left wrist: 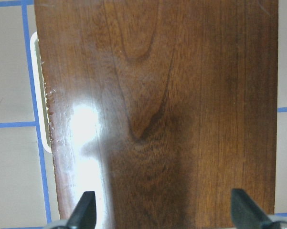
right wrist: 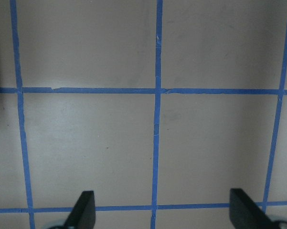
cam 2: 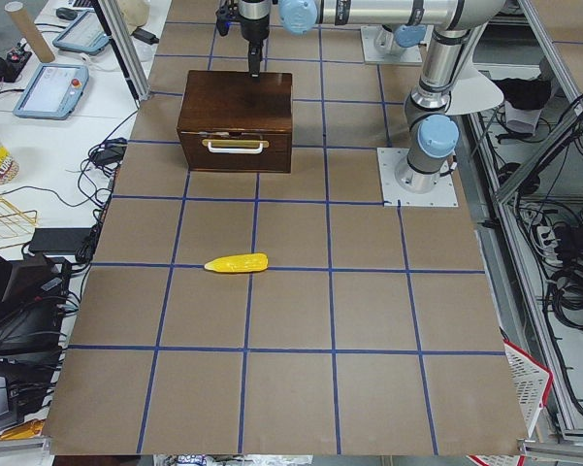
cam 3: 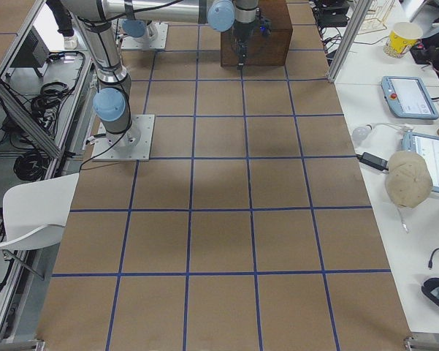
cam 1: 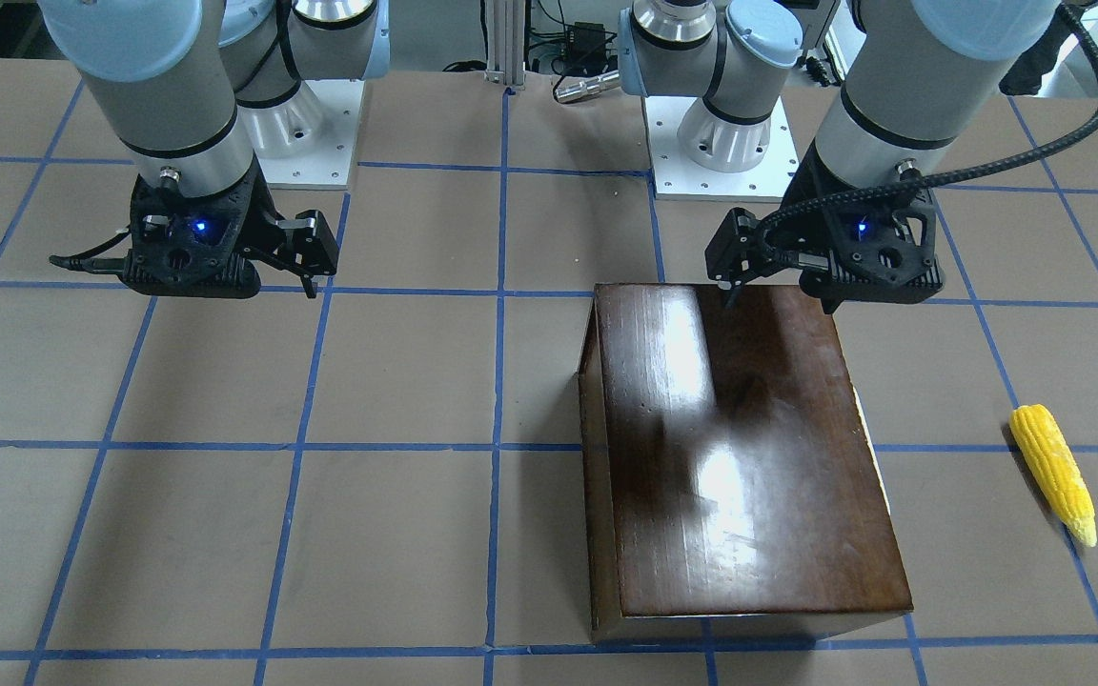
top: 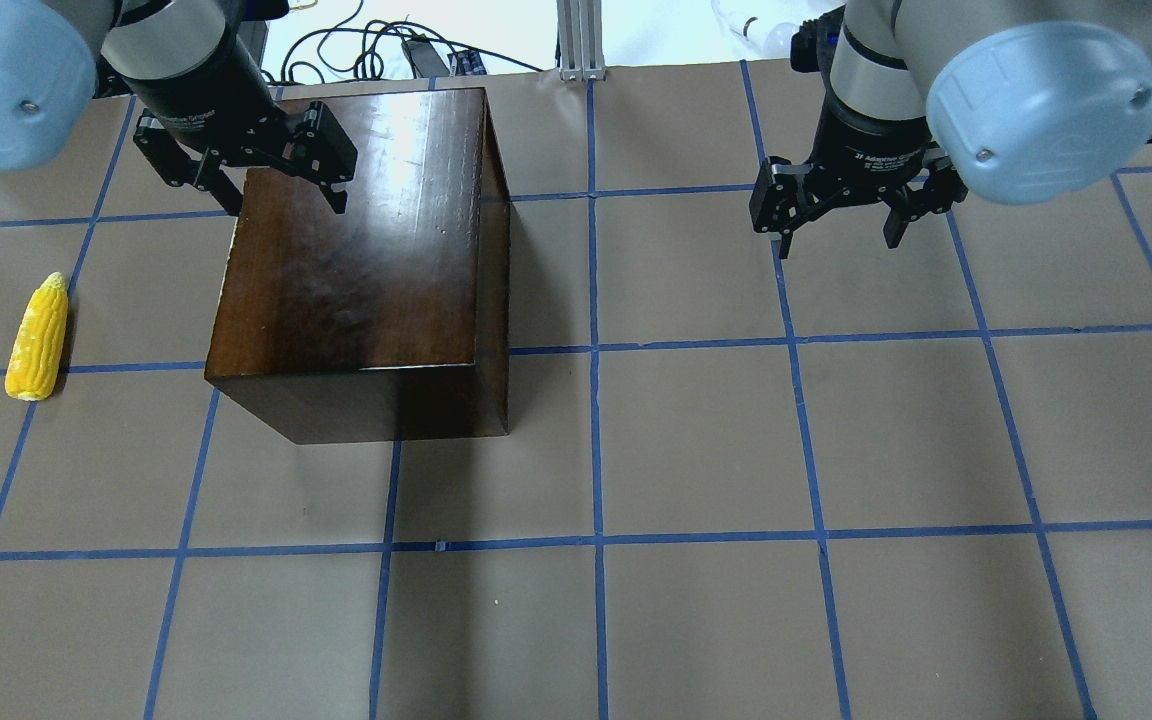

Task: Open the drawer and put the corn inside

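Dark-brown and glossy, the box [top: 366,250] stands on the table [top: 696,440], a brown surface with a grid of blue tape. In the overhead view its drawer [cam 2: 235,155] is on the side turned to 9 o'clock. The drawer is fully pushed in, and its pale handle [cam 2: 235,145] shows best from the camera at the robot's left end of the table. The same handle peeps out at the left edge of the left wrist view.

The corn [top: 37,338] lies flat on the table at about 9 o'clock from the box, well apart from it, with its pale tip pointing to 12 o'clock. Nothing touches it.

The left gripper [top: 286,205] hangs over the middle of the box top. Its two fingers are spread wide and hold nothing (the wrist camera sees only the wood grain between them).

The right gripper [top: 838,243] hangs over bare table at about 2 o'clock from the box, well apart from it. Its fingers are spread wide too, with nothing between them.
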You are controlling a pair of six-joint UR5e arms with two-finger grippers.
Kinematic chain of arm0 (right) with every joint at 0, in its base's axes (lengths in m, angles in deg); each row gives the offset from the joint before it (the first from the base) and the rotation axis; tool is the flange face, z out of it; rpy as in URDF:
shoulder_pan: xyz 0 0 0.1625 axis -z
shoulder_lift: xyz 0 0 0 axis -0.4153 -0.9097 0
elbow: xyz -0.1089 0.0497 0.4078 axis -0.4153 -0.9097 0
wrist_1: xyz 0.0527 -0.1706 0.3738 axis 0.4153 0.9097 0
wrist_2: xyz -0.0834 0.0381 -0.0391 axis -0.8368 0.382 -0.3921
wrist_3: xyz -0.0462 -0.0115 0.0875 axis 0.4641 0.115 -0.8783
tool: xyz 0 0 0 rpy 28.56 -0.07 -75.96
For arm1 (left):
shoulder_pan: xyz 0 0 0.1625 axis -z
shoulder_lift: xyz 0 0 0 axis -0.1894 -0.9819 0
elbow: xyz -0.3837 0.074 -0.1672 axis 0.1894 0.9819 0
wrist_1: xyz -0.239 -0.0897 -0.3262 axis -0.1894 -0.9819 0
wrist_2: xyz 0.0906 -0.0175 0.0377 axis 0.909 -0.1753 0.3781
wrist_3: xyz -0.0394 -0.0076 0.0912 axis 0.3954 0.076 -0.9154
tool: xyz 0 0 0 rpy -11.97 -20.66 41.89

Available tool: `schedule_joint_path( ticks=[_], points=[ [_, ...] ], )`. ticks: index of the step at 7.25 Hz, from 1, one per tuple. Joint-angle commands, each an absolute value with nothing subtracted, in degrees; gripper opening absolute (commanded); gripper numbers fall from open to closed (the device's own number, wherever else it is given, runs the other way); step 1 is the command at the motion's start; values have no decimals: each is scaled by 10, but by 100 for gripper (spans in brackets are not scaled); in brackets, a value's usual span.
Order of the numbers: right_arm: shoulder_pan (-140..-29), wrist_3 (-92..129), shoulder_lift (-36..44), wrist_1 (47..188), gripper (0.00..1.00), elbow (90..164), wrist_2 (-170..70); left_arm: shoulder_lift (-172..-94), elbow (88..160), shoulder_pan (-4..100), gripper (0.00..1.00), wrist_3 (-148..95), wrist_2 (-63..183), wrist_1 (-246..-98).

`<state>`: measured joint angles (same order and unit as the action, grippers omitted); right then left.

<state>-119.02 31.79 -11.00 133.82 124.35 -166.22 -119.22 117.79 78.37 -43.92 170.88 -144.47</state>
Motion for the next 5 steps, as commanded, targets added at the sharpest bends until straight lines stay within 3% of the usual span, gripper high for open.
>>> schedule_joint_path(
  ticks=[1,5],
  points=[
    [-1190,318,-110,1338,100,1244,-1662,-1191,1180,784,100,-439,1710,-1447],
    [-1190,318,-110,1338,100,1244,-1662,-1195,1178,785,100,-440,1706,-1442]
  ],
)
